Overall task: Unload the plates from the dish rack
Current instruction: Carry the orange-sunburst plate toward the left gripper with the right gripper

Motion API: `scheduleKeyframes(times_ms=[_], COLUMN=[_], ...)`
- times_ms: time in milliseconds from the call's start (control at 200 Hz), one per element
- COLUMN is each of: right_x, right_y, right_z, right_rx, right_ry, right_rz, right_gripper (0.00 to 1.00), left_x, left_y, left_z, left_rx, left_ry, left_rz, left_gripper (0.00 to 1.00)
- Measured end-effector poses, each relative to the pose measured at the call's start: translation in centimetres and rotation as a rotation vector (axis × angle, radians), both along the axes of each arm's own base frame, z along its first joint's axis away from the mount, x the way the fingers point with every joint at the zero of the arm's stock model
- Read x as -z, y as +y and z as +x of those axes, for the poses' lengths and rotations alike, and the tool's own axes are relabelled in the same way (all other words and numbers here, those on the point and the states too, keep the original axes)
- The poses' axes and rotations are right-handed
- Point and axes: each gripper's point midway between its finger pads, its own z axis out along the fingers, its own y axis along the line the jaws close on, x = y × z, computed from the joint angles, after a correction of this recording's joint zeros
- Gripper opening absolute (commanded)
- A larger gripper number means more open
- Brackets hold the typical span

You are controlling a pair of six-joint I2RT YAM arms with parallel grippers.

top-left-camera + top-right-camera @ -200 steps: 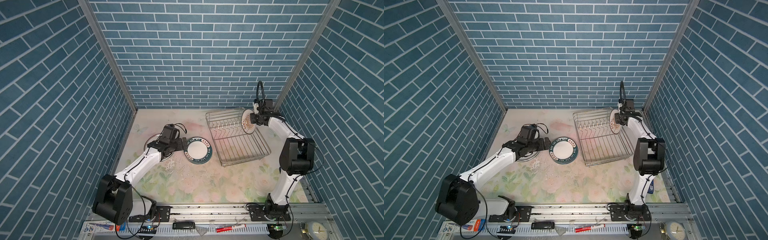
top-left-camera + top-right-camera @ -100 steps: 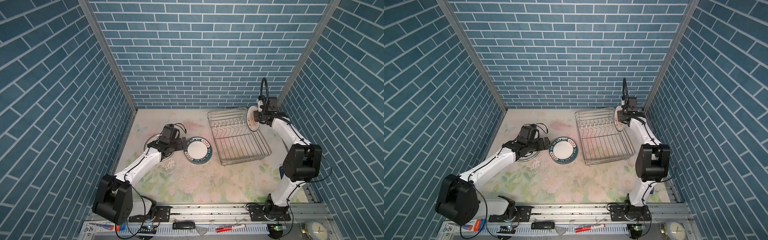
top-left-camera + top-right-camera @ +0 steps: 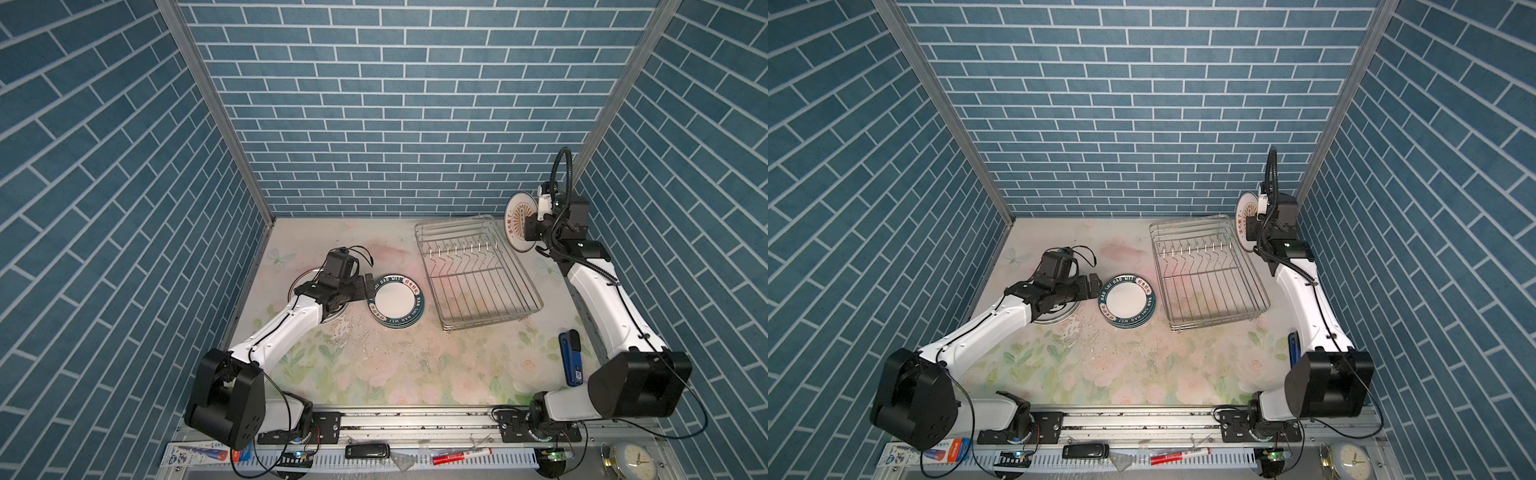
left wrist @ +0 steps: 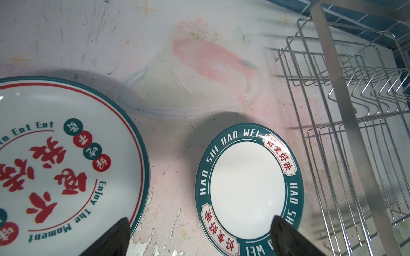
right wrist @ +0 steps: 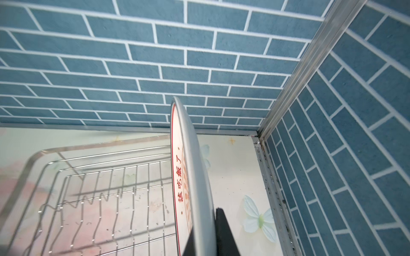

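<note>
Left wrist view: left gripper (image 4: 199, 218) has its fingers spread wide with nothing between them, over the gap between two plates lying flat on the floral table cover (image 4: 177, 55).
- green-rim stack (image 4: 247, 190): the top plate's rim reads "HAO SHI HAO WEI" in white, plus red "好食好味" in cream panels.
- red-character plate (image 4: 55, 155): green "Enjoy The Moment" and "Eat Eat". I can't read the big red characters in the centre reliably.
- dish rack (image 4: 355, 133) sits just past the green-rim stack.

Right wrist view: right gripper (image 5: 204, 223) is clamped on the rim of the sunburst plate (image 5: 190, 166), which is upright and seen edge-on. Red "该吃饭了" is printed on its face.

In both top views the sunburst plate (image 3: 516, 220) is held in the air just beside the dish rack's (image 3: 478, 270) far right corner, near the back wall. The green-rim stack (image 3: 1127, 305) lies between the left gripper (image 3: 1094, 286) and the dish rack, apart from the rack. The red-character plate (image 3: 1059, 320) is partly under the left arm. The label on the blue device (image 3: 570, 361) at the right table edge is too small to read.
</note>
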Motion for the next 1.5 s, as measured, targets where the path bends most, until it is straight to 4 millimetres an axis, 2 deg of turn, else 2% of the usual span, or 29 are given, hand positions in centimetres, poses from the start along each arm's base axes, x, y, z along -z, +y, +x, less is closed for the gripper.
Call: scheduleKeyframes(times_ms=[115,220,320,550,675,780,865,970,1155,1310,1500], right_x=[-1.1,-1.1,0.4,6.1,7.4,8.4,9.6,10.5,10.5,10.3,11.5], right_y=[0.9,1.8,3.2,7.3,9.3,11.3,13.3,15.7,19.3,22.1,24.6], right_z=[-2.3,-3.8,-4.6,-5.0,-4.1,-3.3,-3.4,-4.3,-6.2,-6.8,-7.5], right_rx=[-0.023,-0.038,-0.078,-0.205,-0.272,-0.318,-0.353,-0.402,-0.486,-0.544,-0.575], right_ry=[-0.067,-0.102,-0.096,0.032,0.087,0.143,0.206,0.27,0.351,0.415,0.493], right_rz=[0.124,0.271,0.425,0.759,0.903,1.0,1.044,1.048,1.032,1.031,1.024], right_gripper=[0.0,0.0,0.0,0.0,0.0,0.0,0.0,0.0,0.0,0.0,0.0], left_x=[0.0,0.0,0.0,0.8,1.0,0.5,0.0,-0.5,-2.0,-3.4,-4.1], left_y=[-0.3,-0.4,-0.6,-1.2,-1.8,-2.5,-2.9,-3.3,-4.4,-5.1,-5.3], left_z=[0.0,0.0,0.1,-0.3,-0.5,-0.2,0.0,-0.1,-0.7,-0.9,-0.8], left_rx=[0.01,0.014,0.022,0.039,0.063,0.084,0.099,0.121,0.172,0.204,0.221], left_ry=[-0.004,-0.003,-0.014,-0.028,-0.037,-0.057,-0.076,-0.096,-0.141,-0.176,-0.193], left_rz=[-0.013,-0.02,-0.034,-0.081,-0.12,-0.15,-0.17,-0.197,-0.266,-0.324,-0.401], left_gripper=[0.99,0.99,0.99,0.99,0.99,0.99,0.99,0.99,0.98,0.97,0.96])
